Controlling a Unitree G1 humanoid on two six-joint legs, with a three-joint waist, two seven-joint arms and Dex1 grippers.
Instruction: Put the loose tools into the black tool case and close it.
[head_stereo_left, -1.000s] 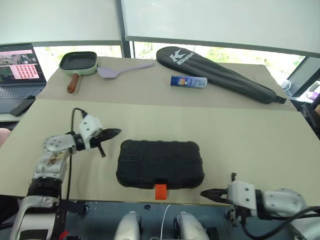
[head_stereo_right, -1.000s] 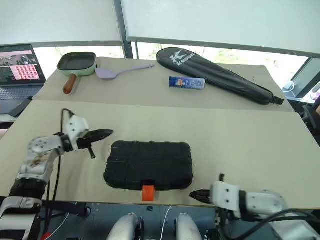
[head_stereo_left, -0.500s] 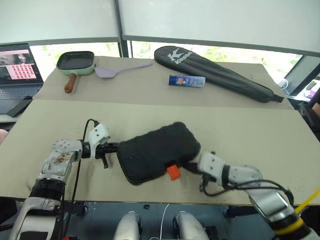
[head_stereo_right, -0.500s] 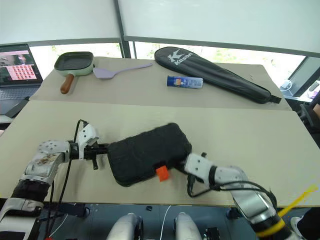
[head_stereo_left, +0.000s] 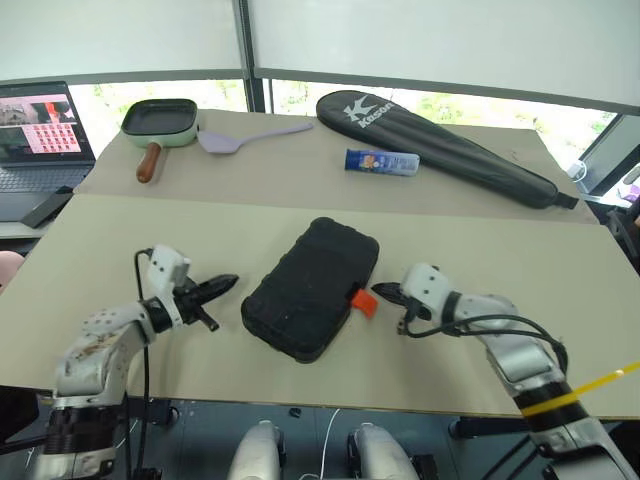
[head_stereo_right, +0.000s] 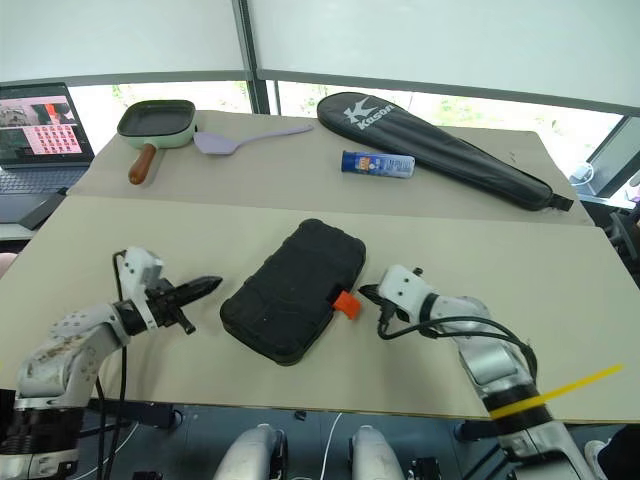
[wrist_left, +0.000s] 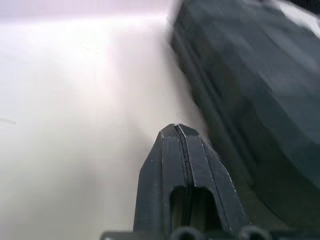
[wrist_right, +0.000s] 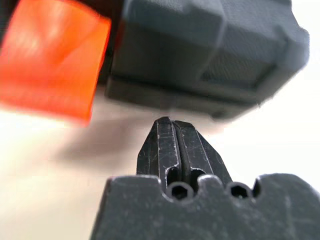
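Lying shut on the table (head_stereo_left: 520, 250), the case (head_stereo_left: 310, 288) sat turned at a slant, its orange latch (head_stereo_left: 362, 301) sticking out toward the right gripper (head_stereo_left: 384, 293). That gripper was closed and empty, just beside the latch. The left gripper (head_stereo_left: 222, 285) was closed and empty too, near the case's other side, not touching it.

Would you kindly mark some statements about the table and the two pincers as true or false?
1. The black tool case is closed. True.
2. The right pincer grips the orange latch. False: it is shut on nothing, beside the latch.
3. The left pincer is open. False: it is shut.
4. A purple spatula lies beside the green pan. True.
5. The case lies square to the table edge. False: it lies at a slant.
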